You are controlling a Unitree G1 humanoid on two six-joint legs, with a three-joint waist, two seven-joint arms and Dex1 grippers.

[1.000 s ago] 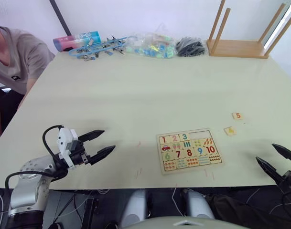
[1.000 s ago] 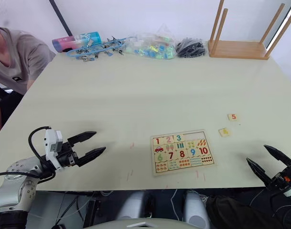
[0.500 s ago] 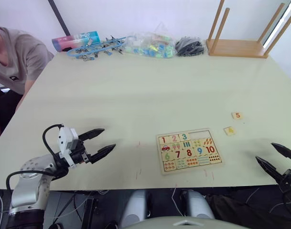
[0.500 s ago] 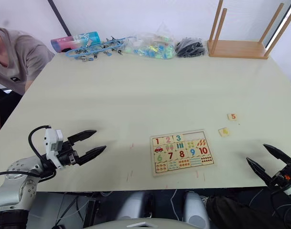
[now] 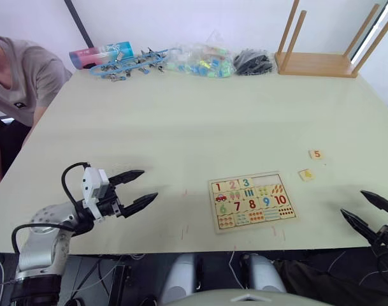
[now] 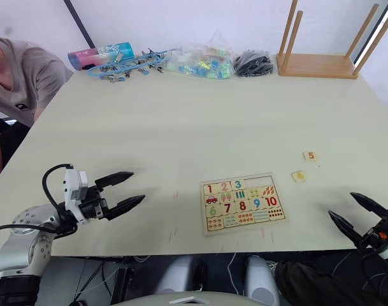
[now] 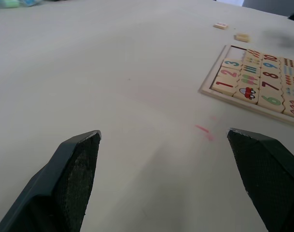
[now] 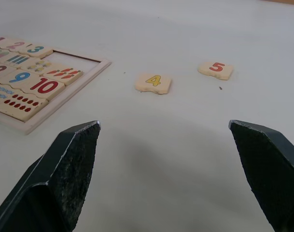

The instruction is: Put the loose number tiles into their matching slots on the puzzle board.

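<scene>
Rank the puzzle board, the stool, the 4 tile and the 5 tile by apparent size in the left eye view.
1. Stool, though it sits farthest away.
2. Puzzle board.
3. 4 tile and 5 tile: they look alike; the 4 is slightly nearer, so no ranking between them.

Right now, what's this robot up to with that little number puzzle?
It is filling a puzzle board. Tiles 1, 2 and 3 sit in the top row; two slots remain empty. The 4 tile and 5 tile lie loose beside it. The left gripper and right gripper are open, holding nothing.
</scene>
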